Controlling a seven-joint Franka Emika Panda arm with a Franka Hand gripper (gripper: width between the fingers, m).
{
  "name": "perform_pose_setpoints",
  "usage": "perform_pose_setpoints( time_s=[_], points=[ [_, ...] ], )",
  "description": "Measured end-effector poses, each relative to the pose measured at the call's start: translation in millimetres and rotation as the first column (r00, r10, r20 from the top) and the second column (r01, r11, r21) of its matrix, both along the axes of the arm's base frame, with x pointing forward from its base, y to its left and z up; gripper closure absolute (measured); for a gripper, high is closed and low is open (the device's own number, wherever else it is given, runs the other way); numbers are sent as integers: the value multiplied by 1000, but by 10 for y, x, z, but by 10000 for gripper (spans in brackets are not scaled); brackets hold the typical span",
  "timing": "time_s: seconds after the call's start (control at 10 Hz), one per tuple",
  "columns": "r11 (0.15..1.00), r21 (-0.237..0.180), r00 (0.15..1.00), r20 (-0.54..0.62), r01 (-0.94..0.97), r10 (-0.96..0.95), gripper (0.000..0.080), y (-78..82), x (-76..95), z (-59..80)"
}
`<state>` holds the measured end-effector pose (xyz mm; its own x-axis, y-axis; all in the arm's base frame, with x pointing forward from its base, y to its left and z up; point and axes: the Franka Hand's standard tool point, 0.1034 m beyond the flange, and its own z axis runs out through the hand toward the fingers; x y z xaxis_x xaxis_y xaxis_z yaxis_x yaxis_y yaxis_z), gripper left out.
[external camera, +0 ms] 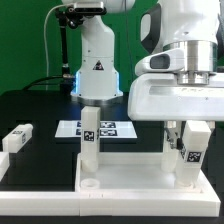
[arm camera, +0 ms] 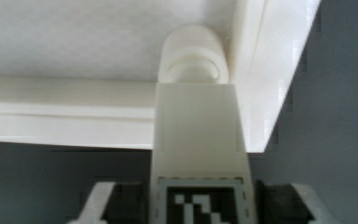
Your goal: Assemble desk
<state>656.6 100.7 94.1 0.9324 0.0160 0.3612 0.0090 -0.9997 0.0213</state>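
Observation:
The white desk top (external camera: 130, 178) lies flat at the front of the black table. One white leg (external camera: 90, 135) with a square tag stands upright on its end toward the exterior view's left. My gripper (external camera: 188, 150) is shut on a second tagged leg (external camera: 187, 142) and holds it upright at the top's end toward the exterior view's right. In the wrist view this leg (arm camera: 202, 120) runs from between my fingers (arm camera: 108, 200) to a corner of the top's raised rim (arm camera: 274, 60). I cannot tell whether it is seated. A third leg (external camera: 17, 137) lies loose at the exterior view's left.
The marker board (external camera: 108, 128) lies flat behind the standing leg, in front of the arm's base (external camera: 97, 75). A white border rail (external camera: 40, 208) runs along the table's front edge.

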Motion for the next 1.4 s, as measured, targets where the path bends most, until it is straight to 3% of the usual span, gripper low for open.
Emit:
perform_pose_setpoints(
  time_s=[0.3, 0.4, 0.5, 0.6, 0.7, 1.4],
  points=[
    [1000, 0, 1000, 0, 0, 0, 512, 0, 0, 0],
    [1000, 0, 1000, 0, 0, 0, 333, 0, -1, -1],
    [1000, 0, 1000, 0, 0, 0, 215, 0, 0, 0],
    [1000, 0, 1000, 0, 0, 0, 215, 0, 0, 0],
    [1000, 0, 1000, 0, 0, 0, 162, 0, 0, 0],
    [1000, 0, 1000, 0, 0, 0, 150, -1, -1, 0]
  ],
)
